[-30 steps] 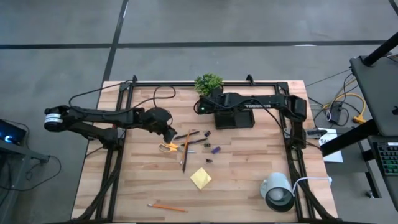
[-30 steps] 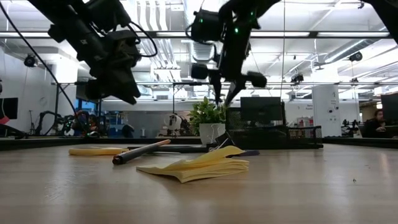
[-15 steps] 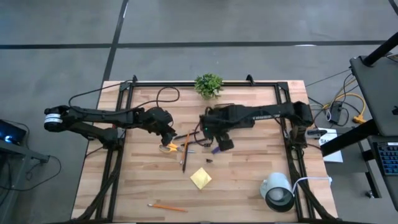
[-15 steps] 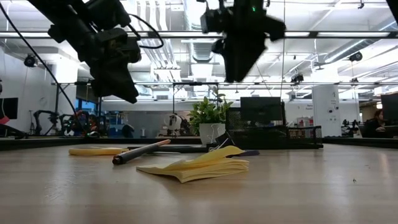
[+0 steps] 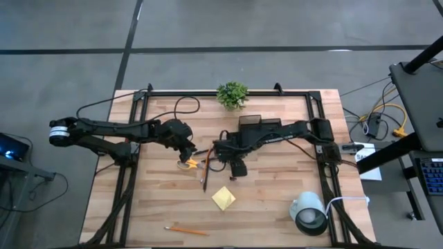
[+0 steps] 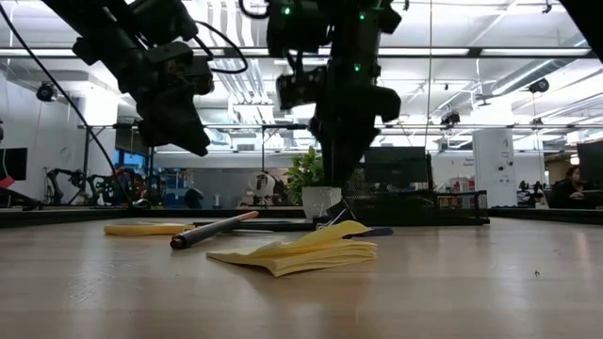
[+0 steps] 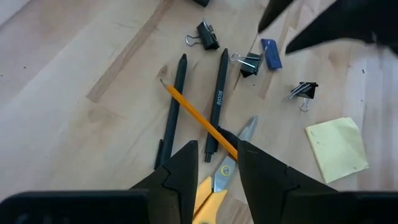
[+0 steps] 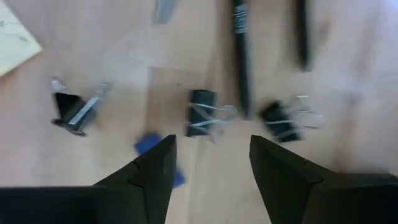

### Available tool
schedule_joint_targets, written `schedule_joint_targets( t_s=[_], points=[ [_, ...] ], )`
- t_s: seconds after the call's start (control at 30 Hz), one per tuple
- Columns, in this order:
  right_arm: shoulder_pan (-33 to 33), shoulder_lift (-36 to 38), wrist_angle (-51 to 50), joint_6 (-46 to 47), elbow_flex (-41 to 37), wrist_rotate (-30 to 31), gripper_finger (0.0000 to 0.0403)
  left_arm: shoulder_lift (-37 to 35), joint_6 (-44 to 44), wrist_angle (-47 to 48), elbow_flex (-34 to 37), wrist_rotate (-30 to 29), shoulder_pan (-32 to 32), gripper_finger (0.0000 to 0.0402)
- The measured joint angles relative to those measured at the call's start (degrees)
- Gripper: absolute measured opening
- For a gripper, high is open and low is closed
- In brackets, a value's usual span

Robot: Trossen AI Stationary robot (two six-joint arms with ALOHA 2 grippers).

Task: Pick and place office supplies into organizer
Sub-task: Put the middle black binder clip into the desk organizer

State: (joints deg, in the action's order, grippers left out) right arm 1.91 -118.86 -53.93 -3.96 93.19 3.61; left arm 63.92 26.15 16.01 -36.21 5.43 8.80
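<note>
Supplies lie bunched at mid-table: scissors (image 5: pixel 187 164), pens (image 7: pixel 217 102) crossed by a pencil (image 7: pixel 199 120), binder clips (image 8: pixel 200 112), with the pad (image 5: pixel 223 198) nearer and another pencil (image 5: pixel 185 230) by the near edge. Organizer (image 5: pixel 260 125) sits far, right of the plant (image 5: pixel 232 94), partly under the right arm. Right gripper (image 8: pixel 210 158) hovers open and empty above the clips; left gripper (image 7: pixel 213 168) hangs part-open over the scissors, holding nothing; bare wood lies left and near.
</note>
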Motion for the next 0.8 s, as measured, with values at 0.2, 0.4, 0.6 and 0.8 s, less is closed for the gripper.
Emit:
schedule_joint_targets(
  t_s=[0.2, 0.4, 0.6, 0.8],
  points=[
    [-0.59, -1.42, 1.3, 1.4, 0.0, -3.33, 0.0186, 0.0, -0.02, 0.04, 0.0, 0.0, 0.0, 0.0097],
    [-1.04, -2.6, 2.57, 6.31, 0.0, -6.27, 0.0156, 0.0, -1.2, 0.04, 0.0, 0.02, 0.0, 0.0097],
    [-1.07, -3.36, 3.52, 9.58, -0.02, -6.74, 0.0087, 0.0, -1.57, 0.07, 0.02, 0.02, 0.0, 0.0097],
    [-1.15, -1.74, -0.21, 10.1, 0.48, -1.75, 0.0013, 0.0, -1.58, 0.09, 0.04, 0.01, 0.0, 0.0097]
  ],
)
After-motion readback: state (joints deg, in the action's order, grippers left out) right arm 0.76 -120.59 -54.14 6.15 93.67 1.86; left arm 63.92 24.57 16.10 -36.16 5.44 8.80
